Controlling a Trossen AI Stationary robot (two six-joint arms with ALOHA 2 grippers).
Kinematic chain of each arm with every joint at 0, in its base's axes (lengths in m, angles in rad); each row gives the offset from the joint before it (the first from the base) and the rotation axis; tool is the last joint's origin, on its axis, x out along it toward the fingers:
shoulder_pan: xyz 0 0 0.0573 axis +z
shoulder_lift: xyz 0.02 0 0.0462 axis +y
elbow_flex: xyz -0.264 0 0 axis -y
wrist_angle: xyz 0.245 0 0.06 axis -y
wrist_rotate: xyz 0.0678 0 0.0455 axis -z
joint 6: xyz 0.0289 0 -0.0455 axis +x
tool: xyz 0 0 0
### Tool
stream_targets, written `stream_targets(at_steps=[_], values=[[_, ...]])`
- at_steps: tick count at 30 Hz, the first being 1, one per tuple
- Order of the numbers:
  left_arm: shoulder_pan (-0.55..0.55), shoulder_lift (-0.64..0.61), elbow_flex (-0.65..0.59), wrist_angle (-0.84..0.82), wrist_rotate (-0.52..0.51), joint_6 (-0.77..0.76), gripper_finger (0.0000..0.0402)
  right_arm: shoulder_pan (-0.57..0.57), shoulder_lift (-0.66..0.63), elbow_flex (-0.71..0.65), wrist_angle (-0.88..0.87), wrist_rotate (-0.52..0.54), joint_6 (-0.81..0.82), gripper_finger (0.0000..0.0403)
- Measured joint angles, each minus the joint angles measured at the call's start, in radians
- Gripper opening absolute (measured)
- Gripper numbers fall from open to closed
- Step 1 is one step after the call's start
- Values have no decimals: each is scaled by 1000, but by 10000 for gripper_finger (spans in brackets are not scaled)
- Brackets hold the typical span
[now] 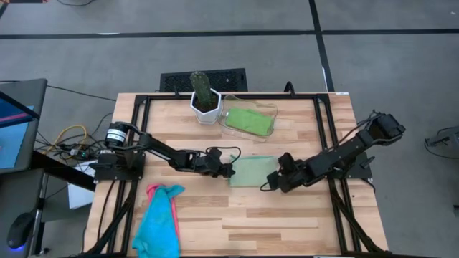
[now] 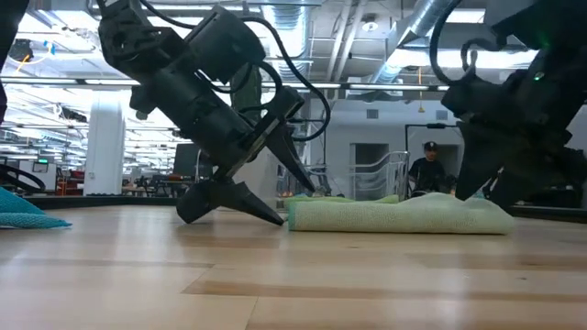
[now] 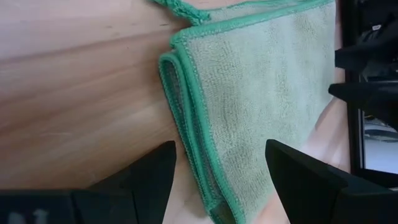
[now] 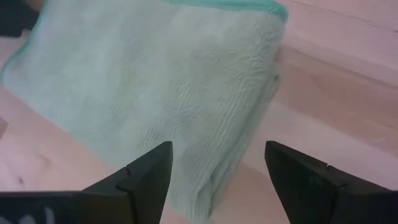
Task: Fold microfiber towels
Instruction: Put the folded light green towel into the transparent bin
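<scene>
A folded light green towel (image 1: 252, 172) lies flat mid-table, its stacked hemmed edges (image 3: 186, 124) facing the table's left. My left gripper (image 1: 231, 172) is open at that edge, slanting down. One finger (image 3: 149, 174) is over bare wood and the other (image 3: 298, 174) over the cloth. My right gripper (image 1: 275, 180) is open above the towel's right end (image 4: 249, 124), which is a rounded fold. A second green towel (image 1: 249, 120) lies in a clear tray. A turquoise towel (image 1: 159, 222) and a pink one (image 1: 154, 190) lie bunched at the near left. My left gripper has its lower fingertip (image 2: 275, 218) down at the table right beside the towel's left edge (image 2: 293, 220). Whether it touches the cloth I cannot tell.
A cactus in a white pot (image 1: 204, 100) stands at the far edge, next to the clear tray (image 1: 269, 111). Bare wood stretches along the near side (image 1: 272, 222). Black frame rails (image 1: 324, 136) run along the table's sides.
</scene>
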Motion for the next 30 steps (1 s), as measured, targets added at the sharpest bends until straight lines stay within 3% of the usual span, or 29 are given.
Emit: stream_targets(at_steps=[10, 24, 30], values=[[1, 23, 1, 24, -25, -3, 245, -46, 15, -142, 280, 14, 58, 281], [9, 75, 31, 60, -69, -4, 245, -100, 70, -147, 433, -12, 14, 279], [11, 76, 43, 34, -64, 10, 221, -127, 127, -145, 529, -30, -20, 246]])
